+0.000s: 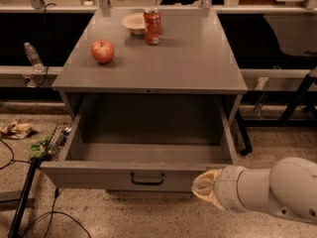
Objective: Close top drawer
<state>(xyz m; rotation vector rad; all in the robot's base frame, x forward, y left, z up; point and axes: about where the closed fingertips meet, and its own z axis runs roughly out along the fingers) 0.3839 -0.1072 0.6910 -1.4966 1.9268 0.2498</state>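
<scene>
The top drawer point(99, 175) of the grey metal cabinet point(183, 63) stands pulled fully out. It is wide, deep and empty inside. Its flat front faces me, with a dark bail handle point(147, 179) at centre. My gripper point(202, 187) comes in from the lower right on a white arm. Its tan end is at the right part of the drawer front, just right of the handle. I cannot tell whether it touches the front.
On the cabinet top stand a red apple point(102, 51), a red soda can point(152, 26) and a small white bowl point(133, 22). A plastic bottle point(32, 56) stands on a shelf at left. Cables, a black pole point(22, 202) and litter lie on the floor at left.
</scene>
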